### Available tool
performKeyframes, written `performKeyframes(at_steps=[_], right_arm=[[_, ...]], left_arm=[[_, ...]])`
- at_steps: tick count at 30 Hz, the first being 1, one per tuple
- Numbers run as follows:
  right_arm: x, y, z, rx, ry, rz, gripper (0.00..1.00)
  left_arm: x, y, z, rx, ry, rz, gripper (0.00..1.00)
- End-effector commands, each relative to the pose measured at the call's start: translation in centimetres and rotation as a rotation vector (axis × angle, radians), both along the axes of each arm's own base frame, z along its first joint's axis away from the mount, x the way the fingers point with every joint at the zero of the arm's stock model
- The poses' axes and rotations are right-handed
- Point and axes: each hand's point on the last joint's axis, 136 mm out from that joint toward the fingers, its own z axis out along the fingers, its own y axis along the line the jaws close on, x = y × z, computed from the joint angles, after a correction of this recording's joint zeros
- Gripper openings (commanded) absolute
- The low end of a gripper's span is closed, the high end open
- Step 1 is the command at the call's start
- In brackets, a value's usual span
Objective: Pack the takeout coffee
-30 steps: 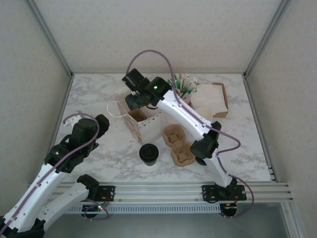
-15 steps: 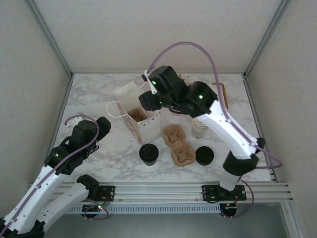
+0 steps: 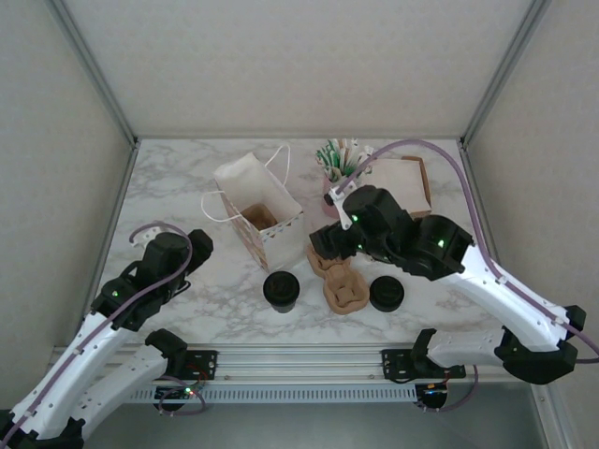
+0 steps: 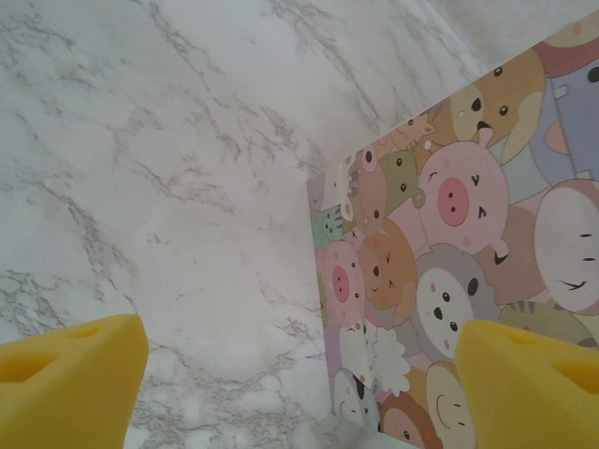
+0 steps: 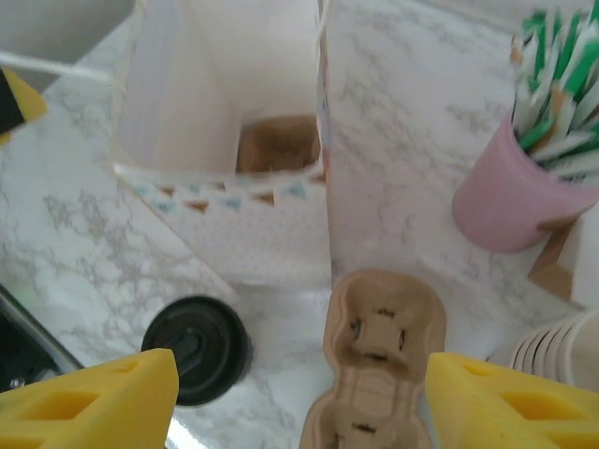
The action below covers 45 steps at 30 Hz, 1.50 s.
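1. Takeout coffee (image 3: 281, 291): dark cup under a black lid, upright on the worktop (image 3: 168, 187). It stands just in front of the open paper bag (image 3: 257, 213) and beside the pulp cup carrier (image 3: 339, 277). Not yet packed.
2. Right gripper (image 5: 299, 407): spread wide, empty, hovering over the carrier, with the coffee off-centre near one pad.
3. Left gripper (image 4: 299, 374): spread wide, empty, well above the worktop, off to the bag's cartoon-printed side, apparently not touching it.
4. Hazard: a straight descent from here probably meets the carrier rather than the cup, so the gripper needs shifting across first.
5. Hazard: a hard squeeze may dent the paper wall or pop the lid, and a grip on the lid alone may pull it off.
6. Hazard: the bag looks light and is unheld, so a cup catching its rim or string handle could tip or slide it.
7. Surface: white marble-pattern worktop, smooth, likely slippery. A pink pot of stirrers (image 3: 339, 168) stands at the back.
8. Room: pale textured walls (image 3: 281, 56), aluminium frame posts, a rail along the near edge.
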Motion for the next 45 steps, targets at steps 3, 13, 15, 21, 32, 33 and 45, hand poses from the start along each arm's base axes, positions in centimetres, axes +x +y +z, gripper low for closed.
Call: performKeyframes(at_steps=[3,13,15,21,32,33,45], right_arm=[[-2.5,1.1,-5.8,-0.043,0.117,0.062,0.78],[-5.9,6.1,-12.5,-0.042,0.245,0.12,0.9],[-6.0,7.1,-13.0,-0.029,0.248,0.089,0.9],[-5.8,7.4,-14.4,-0.037,0.292,-0.187,0.85],[-6.6,8.0,-16.1,-0.179,0.385,-0.483,0.88],[-6.6,8.3,-16.5,-0.187,0.395,-0.494,0.92],[-5.1,9.7,-17.8,-0.166,0.397,-0.543,0.92]], left_arm=[[-0.5,0.4,-1.0,-0.001,0.021,0.018,0.86],[-1.2,1.1,-1.5,-0.014,0.012,0.044,0.86],[-1.4,1.2,-1.7,-0.014,0.015,0.045,0.86],[-1.6,1.3,-1.8,-0.011,0.019,0.045,0.86],[-2.2,1.7,-1.6,-0.018,-0.008,0.043,0.86],[-2.3,1.8,-1.6,-0.019,-0.012,0.041,0.86],[-2.6,1.8,-1.7,-0.018,-0.012,0.028,0.87]])
